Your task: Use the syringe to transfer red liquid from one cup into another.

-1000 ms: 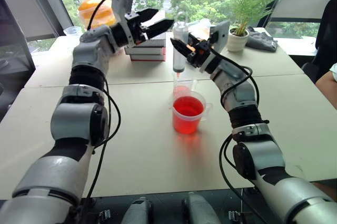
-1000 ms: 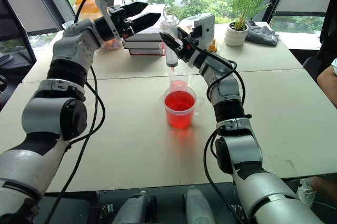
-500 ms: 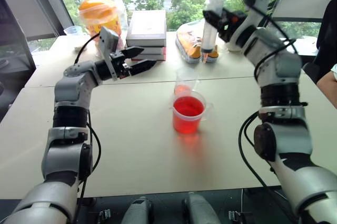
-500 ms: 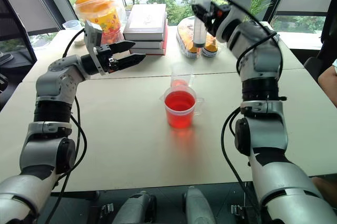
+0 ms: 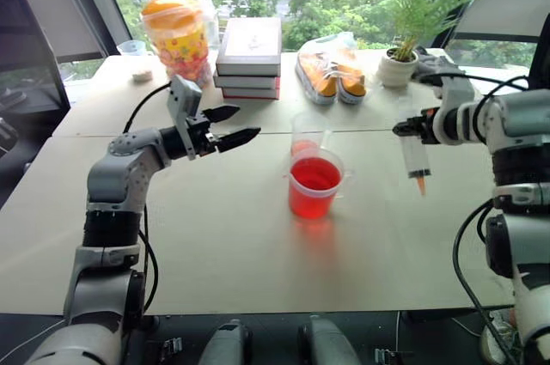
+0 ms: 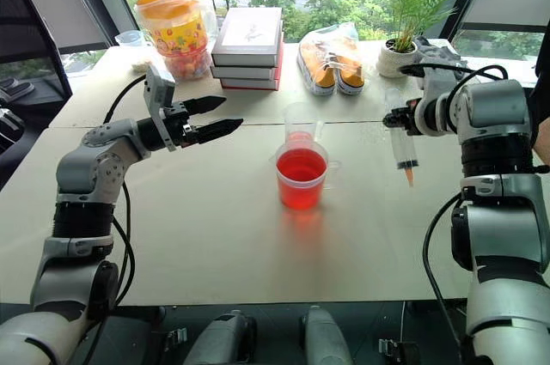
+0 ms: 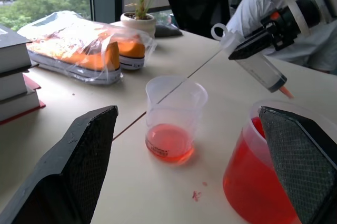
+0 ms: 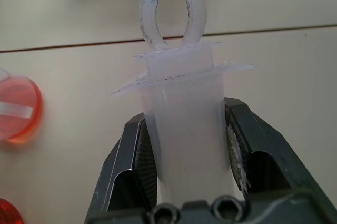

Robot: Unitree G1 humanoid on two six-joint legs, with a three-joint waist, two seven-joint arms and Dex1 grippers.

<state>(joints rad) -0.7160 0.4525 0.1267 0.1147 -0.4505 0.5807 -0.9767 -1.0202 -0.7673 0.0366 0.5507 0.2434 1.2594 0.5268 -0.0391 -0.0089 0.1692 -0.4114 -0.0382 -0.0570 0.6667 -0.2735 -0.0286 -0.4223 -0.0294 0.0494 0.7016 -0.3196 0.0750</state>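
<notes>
Right wrist view shows the right gripper [image 8: 184, 145] clamped on the syringe [image 8: 181, 129] barrel, plunger pushed in. It hangs tip-down, well right of the handled cup [image 5: 315, 183] and narrower cup [image 5: 307, 134], likely keeping drips clear. The left gripper [image 5: 232, 124] hovers empty, fingers spread.

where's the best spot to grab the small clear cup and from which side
Grip the small clear cup on its thin upper wall, coming in level from the robot's left, where the open left gripper already points. It stands upright with a little red liquid at the bottom, and the wide red cup blocks the near side.
</notes>
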